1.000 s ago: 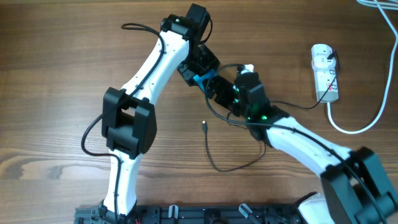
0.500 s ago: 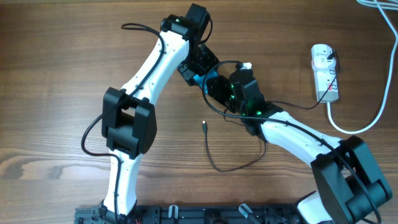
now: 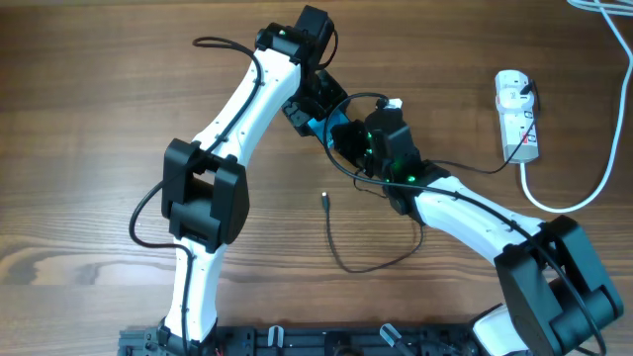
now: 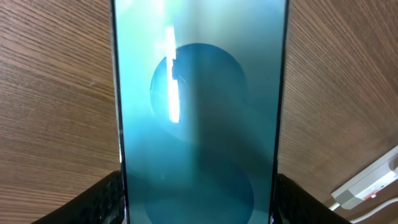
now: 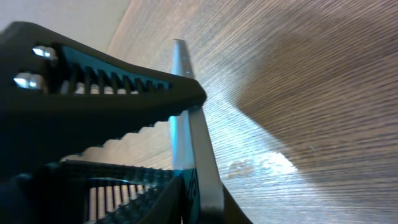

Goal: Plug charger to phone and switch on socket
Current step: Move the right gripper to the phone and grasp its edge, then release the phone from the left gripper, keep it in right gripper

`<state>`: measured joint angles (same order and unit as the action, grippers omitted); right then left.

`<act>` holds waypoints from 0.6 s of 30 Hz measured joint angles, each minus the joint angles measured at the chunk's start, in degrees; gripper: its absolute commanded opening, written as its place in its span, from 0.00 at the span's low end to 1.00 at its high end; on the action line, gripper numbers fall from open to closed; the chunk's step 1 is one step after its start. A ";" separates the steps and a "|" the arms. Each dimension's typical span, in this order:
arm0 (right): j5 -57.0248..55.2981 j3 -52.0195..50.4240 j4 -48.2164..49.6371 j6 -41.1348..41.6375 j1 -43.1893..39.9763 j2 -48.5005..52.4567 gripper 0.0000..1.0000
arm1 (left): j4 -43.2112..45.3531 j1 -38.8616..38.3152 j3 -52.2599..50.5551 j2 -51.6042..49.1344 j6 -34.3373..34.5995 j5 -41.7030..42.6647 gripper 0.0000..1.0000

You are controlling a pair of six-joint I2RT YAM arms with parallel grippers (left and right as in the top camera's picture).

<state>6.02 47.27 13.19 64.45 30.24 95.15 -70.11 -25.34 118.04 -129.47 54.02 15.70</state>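
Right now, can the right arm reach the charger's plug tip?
Likely yes, once freed: the charger tip lies uncovered nearby, but the right gripper is clamped on the phone.

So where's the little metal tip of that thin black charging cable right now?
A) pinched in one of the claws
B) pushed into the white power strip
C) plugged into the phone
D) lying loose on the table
D: seen from overhead, the charger's tip lies on the bare wood of the table, below the two arms, with nothing gripping it.
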 measured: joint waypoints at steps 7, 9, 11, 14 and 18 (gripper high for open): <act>1.27 0.28 -0.81 1.16 0.24 0.15 0.05 | 0.66 0.00 0.24 0.00 0.42 0.07 0.04; 1.42 0.28 -1.03 1.09 0.35 0.50 0.05 | 0.24 0.00 0.26 0.02 0.59 0.02 0.26; 1.40 0.28 -1.14 1.09 0.31 0.55 0.05 | 0.22 0.00 0.26 0.00 0.28 0.00 0.70; 1.42 0.28 -1.25 1.09 0.31 0.55 0.05 | 0.22 0.00 0.28 0.02 0.35 0.00 1.00; 1.42 0.28 -1.44 1.05 0.24 0.55 0.05 | -1.29 0.37 0.31 0.02 0.28 0.02 1.00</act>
<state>7.44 47.55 11.75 65.49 30.48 95.70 -71.40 -24.97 118.34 -129.45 54.30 15.73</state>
